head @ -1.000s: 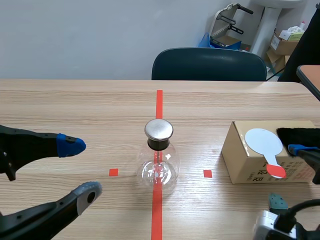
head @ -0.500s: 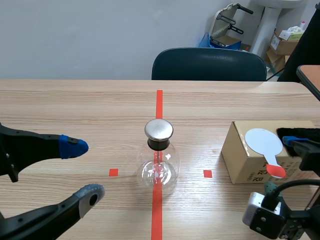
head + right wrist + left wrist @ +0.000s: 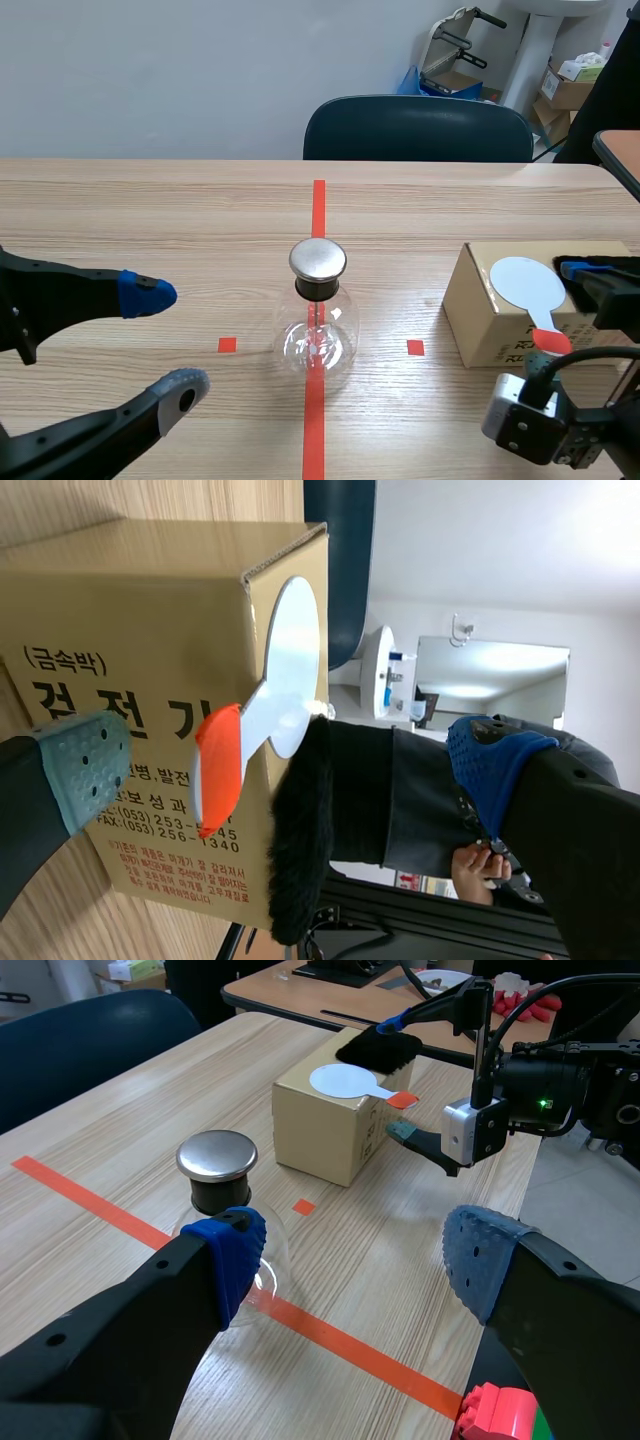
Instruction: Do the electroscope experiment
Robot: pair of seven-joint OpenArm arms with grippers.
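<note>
The electroscope, a clear glass flask with a metal cap, stands on the red tape line at the table's middle. My left gripper hangs open to its left, nothing between the fingers; in the left wrist view the flask sits just ahead of one pad. A white paddle with an orange-red handle lies on a cardboard box, beside a black fur cloth. My right gripper is open, one finger above and one below the paddle's handle end, not touching it.
A dark blue chair stands behind the table's far edge. Boxes and equipment sit at the back right. Small red tape squares mark the table on either side of the flask.
The right gripper has moved level in toward the box, its fingers now astride the paddle's handle. The left gripper has barely shifted. The flask, box and paddle have not moved.
</note>
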